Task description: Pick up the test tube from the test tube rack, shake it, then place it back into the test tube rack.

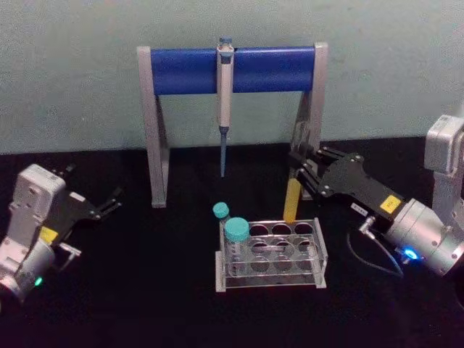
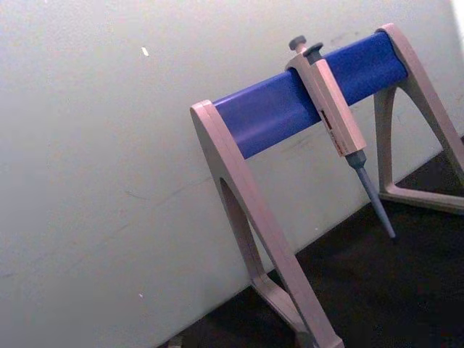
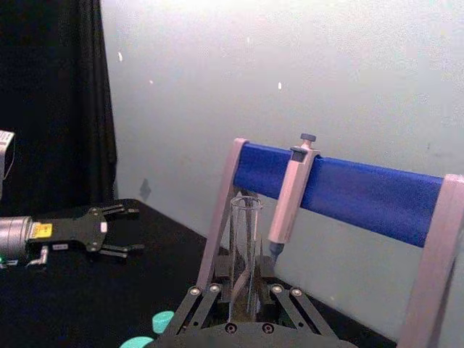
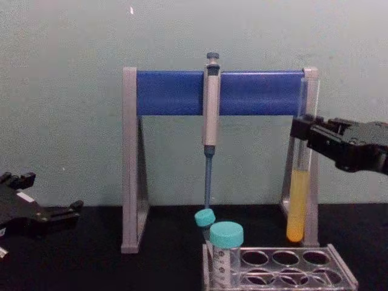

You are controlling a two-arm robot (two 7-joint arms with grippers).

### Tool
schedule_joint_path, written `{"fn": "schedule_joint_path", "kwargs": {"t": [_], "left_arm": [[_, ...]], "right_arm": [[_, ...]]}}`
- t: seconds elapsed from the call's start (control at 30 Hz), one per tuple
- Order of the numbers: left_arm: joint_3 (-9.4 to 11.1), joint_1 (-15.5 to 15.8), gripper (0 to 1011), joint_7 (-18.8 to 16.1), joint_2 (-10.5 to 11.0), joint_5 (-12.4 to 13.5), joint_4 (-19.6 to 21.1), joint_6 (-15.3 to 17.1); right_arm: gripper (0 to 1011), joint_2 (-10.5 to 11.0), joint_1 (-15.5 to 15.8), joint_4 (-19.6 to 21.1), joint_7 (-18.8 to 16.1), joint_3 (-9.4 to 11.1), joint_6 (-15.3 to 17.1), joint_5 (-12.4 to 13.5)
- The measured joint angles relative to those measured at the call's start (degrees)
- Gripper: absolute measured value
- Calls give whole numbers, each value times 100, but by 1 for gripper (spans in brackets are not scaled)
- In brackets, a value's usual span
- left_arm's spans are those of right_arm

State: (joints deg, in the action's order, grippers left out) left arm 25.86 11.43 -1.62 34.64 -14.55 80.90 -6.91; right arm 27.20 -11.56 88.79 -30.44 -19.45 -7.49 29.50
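We judged the test tube (image 4: 297, 188) light, slick, fragile; our right gripper (image 4: 301, 129) pinched its upper glass, left gripper (image 3: 123, 230) spread, parked left.

My right gripper (image 1: 296, 168) was black linkage with silver screws (image 3: 230, 328) and a yellow sticker (image 1: 389, 204). Its silver wrist (image 1: 428, 243) carried a blue light (image 1: 410, 254), with a dark cable (image 1: 377, 257) looping at seven o'clock. My left gripper (image 3: 135, 230) was black too, its grey wrist housing (image 1: 32, 190) showing a green light (image 1: 38, 281).
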Motion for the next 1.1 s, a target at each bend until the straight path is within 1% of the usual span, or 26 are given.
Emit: {"fn": "schedule_joint_path", "kwargs": {"t": [0.63, 1.1], "left_arm": [[0, 0, 1001, 0, 0, 0, 0, 0], [0, 1, 1001, 0, 0, 0, 0, 0]], "right_arm": [[229, -134, -127, -326, -118, -147, -72, -104], [229, -173, -216, -504, -143, -244, 19, -167]]}}
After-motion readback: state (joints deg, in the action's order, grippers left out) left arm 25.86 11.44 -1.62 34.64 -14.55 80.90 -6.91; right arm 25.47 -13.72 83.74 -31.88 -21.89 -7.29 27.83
